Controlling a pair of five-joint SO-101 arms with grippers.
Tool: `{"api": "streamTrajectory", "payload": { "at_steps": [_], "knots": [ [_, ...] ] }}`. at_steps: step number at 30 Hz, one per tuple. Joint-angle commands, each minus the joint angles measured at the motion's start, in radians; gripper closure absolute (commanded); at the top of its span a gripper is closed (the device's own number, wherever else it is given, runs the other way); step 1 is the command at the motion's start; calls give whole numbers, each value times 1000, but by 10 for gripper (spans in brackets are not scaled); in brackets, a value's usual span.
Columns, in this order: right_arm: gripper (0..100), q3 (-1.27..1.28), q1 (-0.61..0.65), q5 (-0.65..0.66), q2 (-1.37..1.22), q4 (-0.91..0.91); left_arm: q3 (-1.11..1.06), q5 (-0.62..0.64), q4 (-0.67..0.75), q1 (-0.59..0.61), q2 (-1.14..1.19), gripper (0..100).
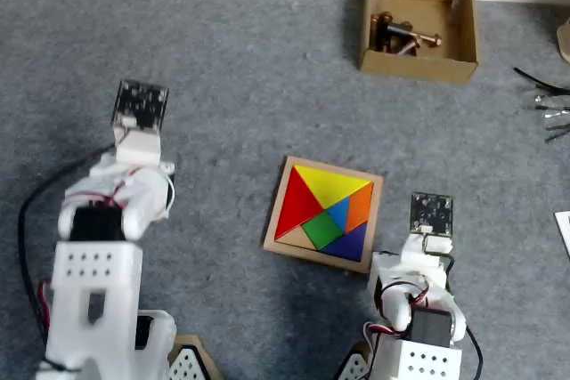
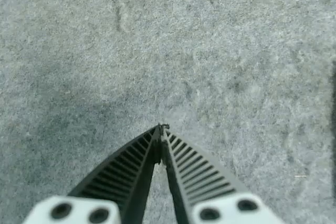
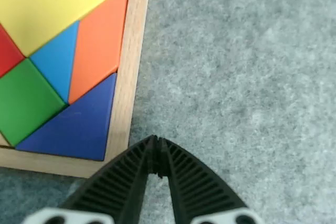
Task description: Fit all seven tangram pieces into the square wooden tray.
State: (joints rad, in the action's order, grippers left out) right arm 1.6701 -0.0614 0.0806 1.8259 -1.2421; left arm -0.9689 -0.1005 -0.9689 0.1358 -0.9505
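**While both grippers are closed, the tray lies full**

As the high view shows, the square wooden tray [image 1: 316, 254] lies near the middle of the grey carpet [image 1: 232, 77], turned a little against the table's edges. Seven pieces lie flat inside it, edge to edge.

The yellow triangle [image 1: 331, 186] takes the far side and the red triangle [image 1: 298, 206] the left side. Between them and the near rim lie the light blue triangle [image 1: 339, 213], the orange parallelogram [image 1: 358, 209], the green square [image 1: 322, 230] and the dark blue triangle [image 1: 349, 242]. A small pale wooden triangle [image 1: 289, 236] is in the near left corner.

The right gripper [image 3: 156, 141] is over the carpet just beside the tray's near right corner, next to the dark blue triangle. Its fingers are pressed together at the tips and hold nothing.

The left gripper [image 2: 161, 128] is over bare carpet, well apart from the tray on its left. Its fingers are also together, with nothing between them.

At the far edge stands an open cardboard box [image 1: 414, 67]. Inside it are some copper-coloured metal parts [image 1: 401, 35]; I cannot tell what they are. A few thin cables [image 1: 543, 100] lie at the right edge.
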Motion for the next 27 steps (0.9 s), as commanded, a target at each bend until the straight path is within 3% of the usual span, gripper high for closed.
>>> {"api": "streamTrajectory", "payload": {
  "at_steps": [1,12,21,27],
  "knots": [
    [988,108,-8,-35,10,-4,-88,6,20,13,-168,993],
    [990,108,-7,-72,10,1,-406,5,6,7,-587,995],
    [990,108,-7,-74,10,1,-530,6,-121,5,-748,995],
    [990,108,-7,-74,10,1,-633,6,-135,7,-848,995]
  ]
}}
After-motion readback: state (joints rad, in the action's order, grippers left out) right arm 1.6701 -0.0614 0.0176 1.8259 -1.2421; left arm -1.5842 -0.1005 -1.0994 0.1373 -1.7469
